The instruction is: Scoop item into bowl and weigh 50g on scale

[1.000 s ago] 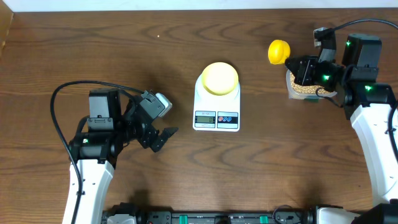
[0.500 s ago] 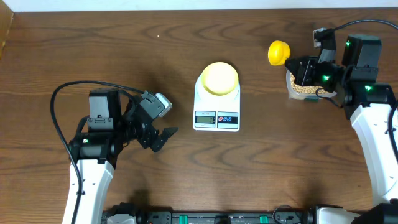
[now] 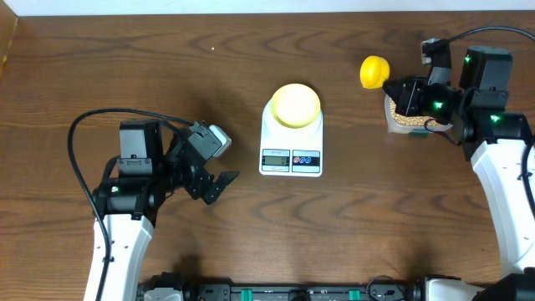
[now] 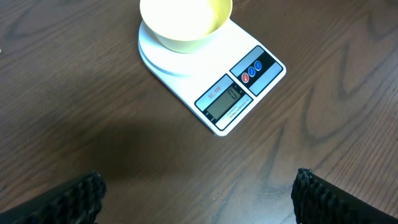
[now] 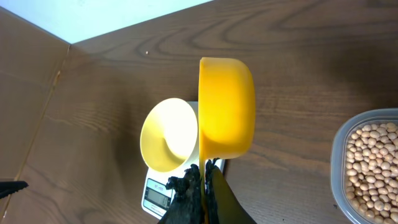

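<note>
The brown worktop (image 3: 167, 67) carries everything. The white scale (image 3: 291, 159) lies ahead of the left gripper (image 4: 199, 193), whose jaws stand wide apart and hold nothing. The clear tub (image 5: 336, 155) sits just right of the right gripper (image 5: 204, 182), whose jaws are closed tight on the thin handle of the yellow scoop (image 5: 227, 106). The pale bowl (image 5: 168, 134), probably light and easy to push, stands on the scale, beyond these jaws to the left. The beans (image 5: 370, 158) lie in the tub. They look hard and smooth and likely roll, so they are better taken with a level scoop.
</note>
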Tool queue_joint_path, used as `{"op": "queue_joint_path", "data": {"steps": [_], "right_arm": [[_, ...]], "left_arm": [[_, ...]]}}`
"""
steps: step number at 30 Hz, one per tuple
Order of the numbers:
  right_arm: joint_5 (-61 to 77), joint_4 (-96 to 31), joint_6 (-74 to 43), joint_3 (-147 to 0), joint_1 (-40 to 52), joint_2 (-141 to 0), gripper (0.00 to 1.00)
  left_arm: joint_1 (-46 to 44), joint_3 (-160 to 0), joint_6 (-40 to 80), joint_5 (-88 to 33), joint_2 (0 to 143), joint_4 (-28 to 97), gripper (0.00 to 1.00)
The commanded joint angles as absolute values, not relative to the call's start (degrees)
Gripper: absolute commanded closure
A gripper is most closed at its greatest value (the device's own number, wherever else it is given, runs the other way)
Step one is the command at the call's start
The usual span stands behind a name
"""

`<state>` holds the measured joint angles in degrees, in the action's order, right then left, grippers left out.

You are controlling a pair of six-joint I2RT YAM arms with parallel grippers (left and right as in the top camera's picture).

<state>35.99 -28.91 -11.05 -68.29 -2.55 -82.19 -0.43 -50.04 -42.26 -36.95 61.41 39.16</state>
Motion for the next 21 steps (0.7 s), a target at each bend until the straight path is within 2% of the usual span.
{"op": "queue_joint_path", "data": {"steps": [1,21], "right_arm": [[35.9,-28.8,-10.2,-69.5,-2.7,-81.6,0.99],[35.4,-28.9,-10.9,-69.6,-2.7,-81.6,0.99]], "left_arm": [[-0.2,-49.9,-42.6,-36.8,61.7,39.4,0.02],[-0.2,-49.9,-42.6,-36.8,61.7,39.4,0.03]]}}
